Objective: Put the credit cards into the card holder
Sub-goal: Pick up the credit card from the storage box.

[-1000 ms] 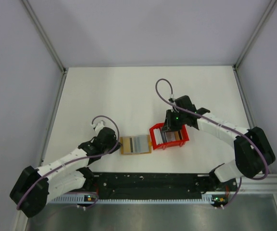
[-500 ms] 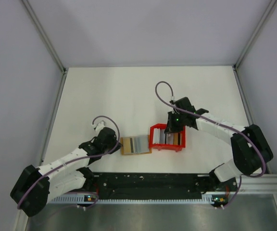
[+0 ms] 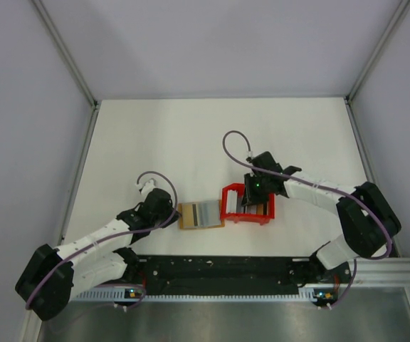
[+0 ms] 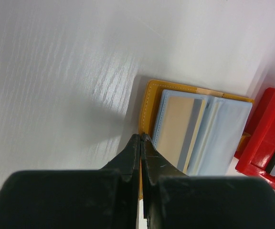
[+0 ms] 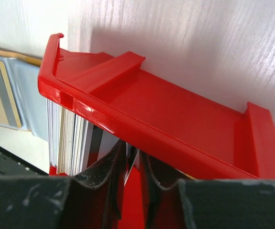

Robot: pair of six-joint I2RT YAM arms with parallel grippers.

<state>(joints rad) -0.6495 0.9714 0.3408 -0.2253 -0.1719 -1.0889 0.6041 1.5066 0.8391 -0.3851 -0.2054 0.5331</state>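
The orange card holder (image 3: 186, 215) lies open, with a beige card with a grey stripe (image 4: 175, 124) in its clear sleeve. My left gripper (image 3: 169, 213) is shut on its orange left edge (image 4: 149, 102), fingertips meeting (image 4: 141, 137). Several credit cards (image 5: 68, 138) stand on edge in the red tray (image 3: 230, 194). My right gripper (image 3: 251, 201) reaches down into the tray. In the right wrist view (image 5: 132, 149) its jaws stand a narrow gap apart with one thin white card leaning between them. The tray rim hides the fingertips.
The red tray (image 5: 175, 105) sits just right of the card holder (image 5: 30, 107), almost touching it. It shows at the right edge of the left wrist view (image 4: 266, 138). A black rail (image 3: 219, 269) runs along the near table edge.
The red tray has turned from tilted to square with the table edge. My right gripper has shifted lower into it. The left arm has not moved.
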